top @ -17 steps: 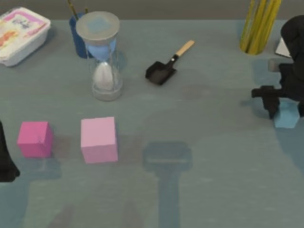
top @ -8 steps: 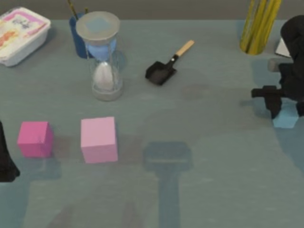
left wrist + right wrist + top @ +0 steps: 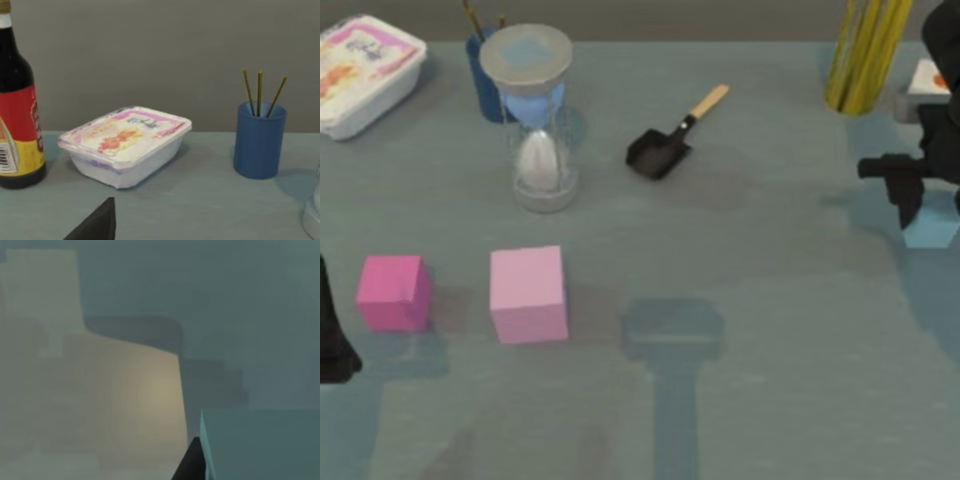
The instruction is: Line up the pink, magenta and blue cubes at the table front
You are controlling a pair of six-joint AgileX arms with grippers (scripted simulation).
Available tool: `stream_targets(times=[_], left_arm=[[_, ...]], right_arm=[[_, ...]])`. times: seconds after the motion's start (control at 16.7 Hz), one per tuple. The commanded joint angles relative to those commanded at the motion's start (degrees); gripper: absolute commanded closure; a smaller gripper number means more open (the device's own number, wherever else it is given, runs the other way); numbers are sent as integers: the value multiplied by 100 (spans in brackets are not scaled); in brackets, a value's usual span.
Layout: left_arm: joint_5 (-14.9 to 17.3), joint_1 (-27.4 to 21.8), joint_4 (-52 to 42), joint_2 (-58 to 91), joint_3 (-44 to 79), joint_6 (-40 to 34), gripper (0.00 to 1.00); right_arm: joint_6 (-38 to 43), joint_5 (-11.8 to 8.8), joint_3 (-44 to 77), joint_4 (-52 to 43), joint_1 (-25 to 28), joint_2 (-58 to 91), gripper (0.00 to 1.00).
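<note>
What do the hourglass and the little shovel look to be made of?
Hourglass: apparently clear glass bulbs holding white sand, seen through the walls, with dull grey caps, material unclear. Shovel: a matte black scoop, maybe metal or plastic, on a pale tan handle that looks wooden.

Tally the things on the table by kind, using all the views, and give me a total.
Cubes: 3, pink, magenta, blue
Hourglass: 1
Small shovel: 1
Pencil cup: 1
Lidded food tray: 1
Sauce bottle: 1
Yellow stick bundle: 1
White box: 1
Total: 10
</note>
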Motion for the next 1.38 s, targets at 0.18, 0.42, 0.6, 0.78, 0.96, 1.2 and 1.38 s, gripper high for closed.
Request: stream_targets(times=[0.18,0.42,0.6,0.78,0.96,1.2,1.38], left_arm=[[0,0,0,0,0,0,0],[0,0,0,0,0,0,0],[0,0,0,0,0,0,0],[0,0,0,0,0,0,0],[0,0,0,0,0,0,0],[0,0,0,0,0,0,0],[0,0,0,0,0,0,0]], right_arm=[[-11,0,299,-458,21,-188,100],[-3,-3,314,-479,-6,-191,100],[195,2,187,-468,209,-300,100],[804,17,-221,-420,867,-658,100],[1622,35,-797,-358,1743,-1147,100],[2677,60,-1540,-270,2931,-1788,100],[3092,74,-1852,-216,3361,-2077,100]])
